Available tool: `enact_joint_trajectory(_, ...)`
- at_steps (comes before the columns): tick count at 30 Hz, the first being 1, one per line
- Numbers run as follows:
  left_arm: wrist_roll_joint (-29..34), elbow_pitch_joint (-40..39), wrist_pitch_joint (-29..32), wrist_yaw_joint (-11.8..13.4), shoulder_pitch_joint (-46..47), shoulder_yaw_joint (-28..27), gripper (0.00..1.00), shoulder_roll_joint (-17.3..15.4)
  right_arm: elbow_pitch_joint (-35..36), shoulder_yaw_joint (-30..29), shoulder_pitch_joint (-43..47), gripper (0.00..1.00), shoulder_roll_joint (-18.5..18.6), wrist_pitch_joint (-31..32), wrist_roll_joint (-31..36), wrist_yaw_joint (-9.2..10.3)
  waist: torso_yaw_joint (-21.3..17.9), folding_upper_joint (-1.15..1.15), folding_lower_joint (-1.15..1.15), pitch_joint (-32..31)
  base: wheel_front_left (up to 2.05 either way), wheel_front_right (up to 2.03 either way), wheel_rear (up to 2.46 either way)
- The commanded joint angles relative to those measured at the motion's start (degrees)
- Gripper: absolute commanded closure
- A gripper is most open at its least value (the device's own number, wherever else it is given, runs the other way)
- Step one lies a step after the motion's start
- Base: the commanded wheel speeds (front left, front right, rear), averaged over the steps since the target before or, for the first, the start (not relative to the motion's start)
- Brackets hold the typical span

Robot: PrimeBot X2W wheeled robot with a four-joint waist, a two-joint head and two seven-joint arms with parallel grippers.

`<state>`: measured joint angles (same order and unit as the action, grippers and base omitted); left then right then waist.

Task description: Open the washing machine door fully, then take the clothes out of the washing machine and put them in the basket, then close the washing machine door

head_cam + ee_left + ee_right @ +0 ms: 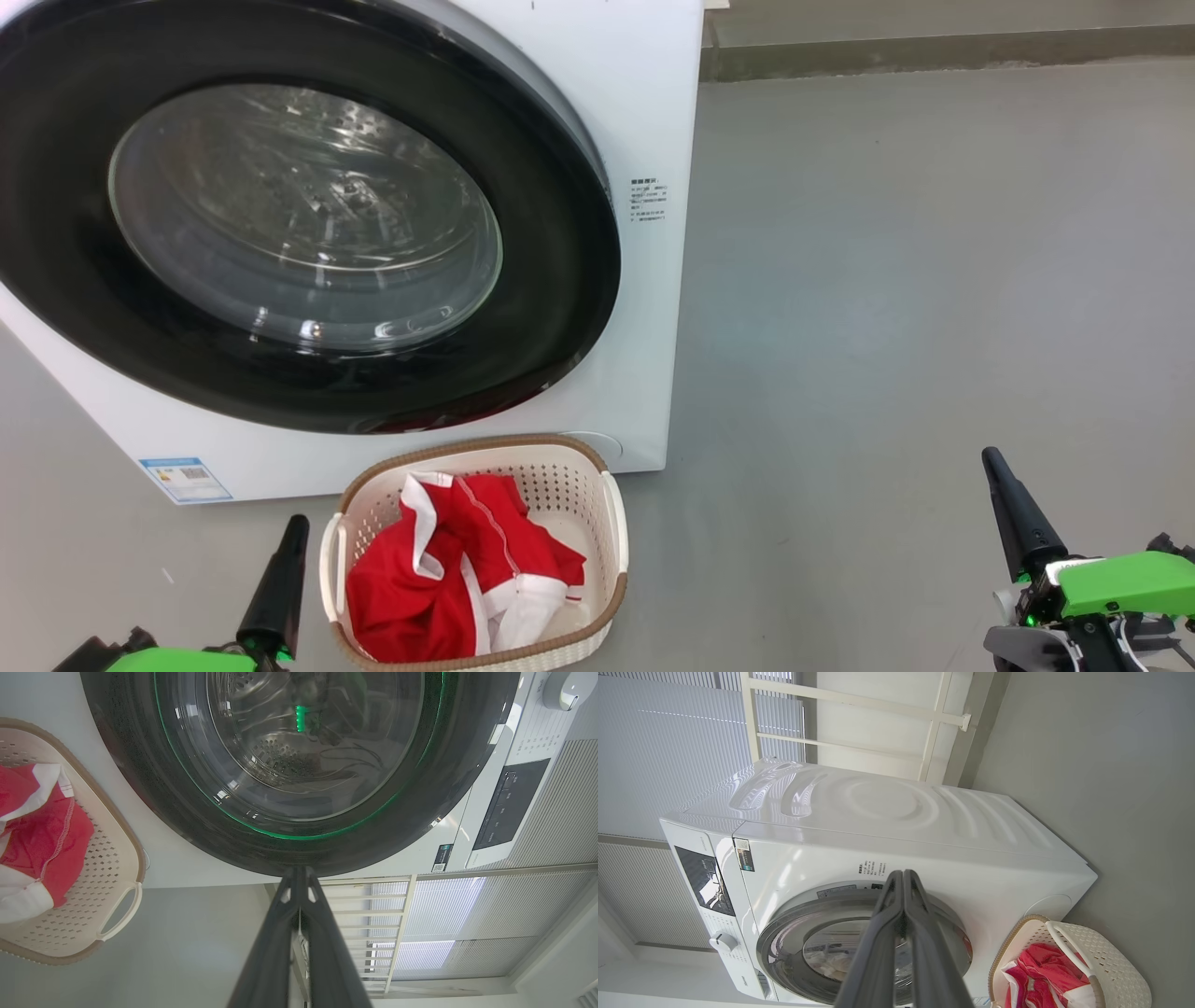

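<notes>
While left gripper [296,525] and right gripper [992,459] sit clenched, red clothes [439,579] (white-trimmed) — in basket [560,483].

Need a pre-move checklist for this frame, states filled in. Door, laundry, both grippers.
1. Washing machine door lying against the washing machine front: ok.
2. Door latched: cannot tell.
3. Red clothes inside the basket, nothing on the floor: ok.
4. Drum empty: cannot tell; glare on the glass, and a pale patch in the right wrist view.
5. Left gripper shut, empty, beside the basket without touching: ok.
6. Right gripper shut, empty, far from door and basket: ok.
</notes>
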<state>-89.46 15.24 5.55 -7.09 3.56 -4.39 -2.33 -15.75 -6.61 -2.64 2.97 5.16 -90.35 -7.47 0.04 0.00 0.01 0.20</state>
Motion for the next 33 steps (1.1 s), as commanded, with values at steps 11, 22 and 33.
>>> enact_joint_trajectory(11,-2.69,-1.21,0.95,-0.4,2.62,-2.15,1.0,-0.54,1.76,0.67,-3.49,1.0,0.35,0.86,-2.3,-0.02,-0.04,0.0,-0.01,-0.02,0.0,0.0,0.0)
enact_joint_trajectory(22,-2.7,-1.21,0.95,-0.4,2.62,-2.15,1.0,-0.54,1.75,0.57,-3.5,1.0,0.28,0.94,-2.21,-0.02,-0.04,0.0,-0.01,-0.02,0.0,0.0,0.0)
enact_joint_trajectory(33,-2.7,-1.21,0.94,-0.4,2.62,-2.14,1.0,-0.54,1.75,0.49,-3.5,1.0,0.22,1.01,-2.15,-0.02,-0.04,0.0,-0.01,-0.02,0.0,0.0,0.0)
